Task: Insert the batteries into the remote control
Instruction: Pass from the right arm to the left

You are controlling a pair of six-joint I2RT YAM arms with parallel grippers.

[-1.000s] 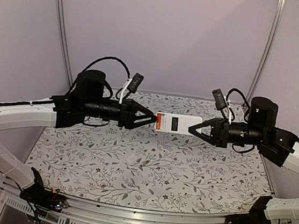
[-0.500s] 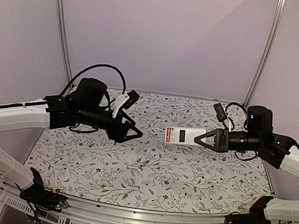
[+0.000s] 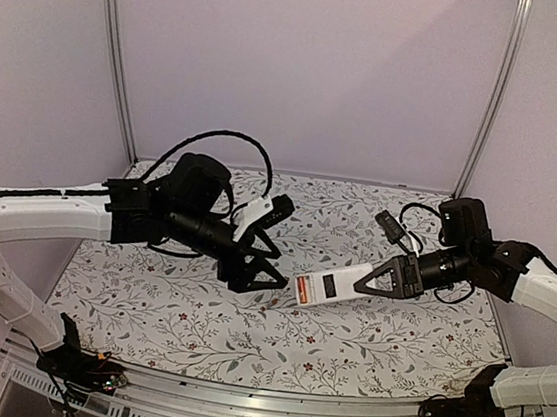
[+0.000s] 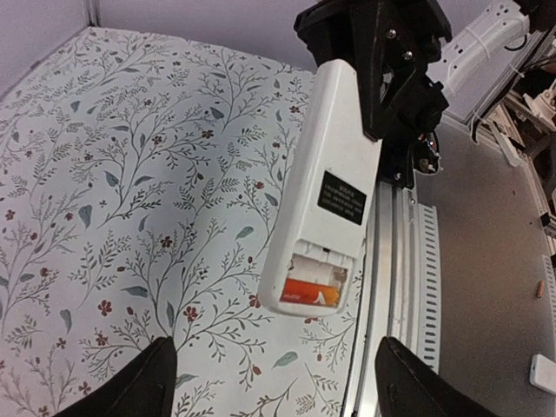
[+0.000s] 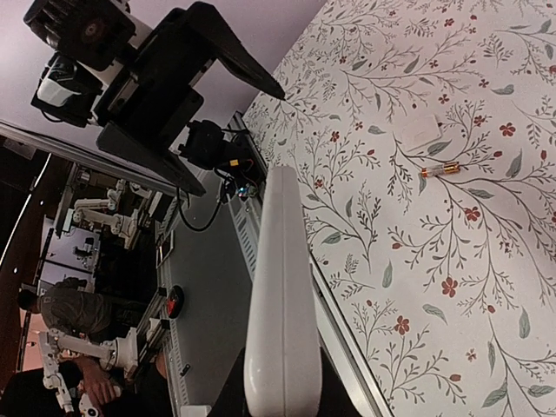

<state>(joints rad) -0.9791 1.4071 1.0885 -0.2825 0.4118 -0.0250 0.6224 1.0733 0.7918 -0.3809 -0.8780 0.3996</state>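
The remote control (image 3: 335, 286) is held in the air over the middle of the table (image 3: 148, 294), back upward. Its button face is hidden, and its open recess shows one fitted battery (image 4: 308, 293). The right gripper (image 3: 363, 279) reaches in from the right edge, clamped on the remote's other end. The left gripper (image 3: 279, 272) points at the open end with its fingers apart and empty. A loose battery (image 5: 440, 170) and a white cover plate (image 5: 421, 132) lie on the table; they show best in the right wrist view.

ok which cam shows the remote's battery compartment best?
Left wrist: the remote control faces it, with the open compartment and an orange battery inside. Top external shows it small, at the remote's end. Right wrist sees the remote edge-on, compartment hidden.
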